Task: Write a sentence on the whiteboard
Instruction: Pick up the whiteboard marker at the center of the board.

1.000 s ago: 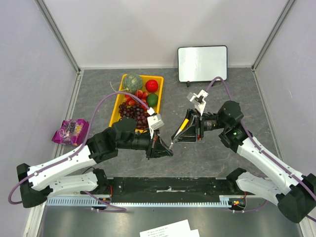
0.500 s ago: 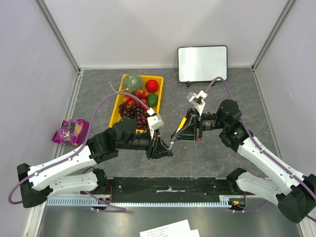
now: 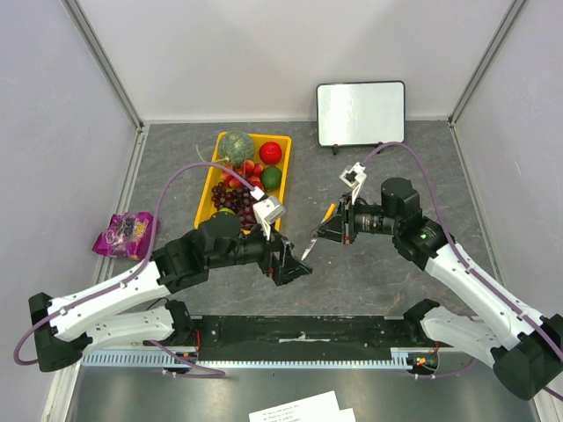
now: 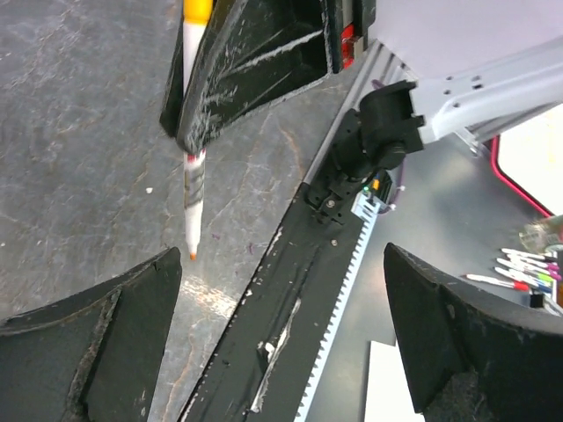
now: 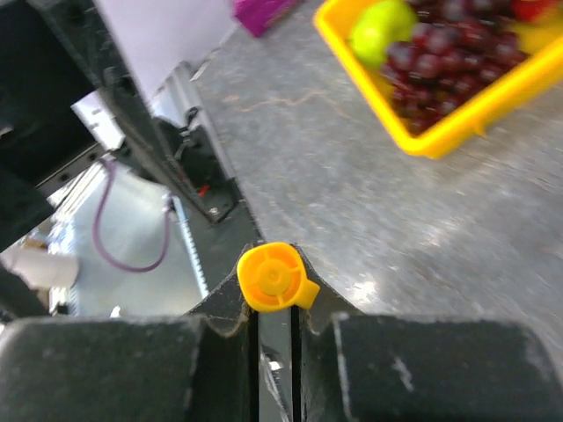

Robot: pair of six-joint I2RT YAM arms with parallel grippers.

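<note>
Top external view shows the grey counter (image 3: 457, 176) with both arms reaching in from 6 o'clock toward its middle. The whiteboard (image 3: 361, 112) stands at 1 o'clock against the back wall, and no writing shows on its glossy face. A yellow tray (image 3: 208, 189) of fruit lies at 11 o'clock, well apart from the board, and a purple packet (image 3: 126, 234) sits at 9 o'clock by the side wall.

Near the centre the two tools face each other. The left tool (image 3: 297, 269) is spread wide with nothing between its fingers; in its own wrist view the counter, the base rail and the right tool with its marker show beyond the fingers. The right tool (image 3: 324, 233) is clamped on a marker (image 4: 193, 176), gripping the barrel. The orange end (image 5: 273, 277) sticks out behind its fingers and the white end points down toward 7 o'clock, well above the counter.

My reading is that the pen is still capped and sits in the writing arm alone, while the writing itself has not begun.

The next move calls for the left tool to grip the pen's white end. Later the tip should meet the board lightly, since it rests on small feet and could slide or tip back. The left tool could later steady the board's edge
</note>
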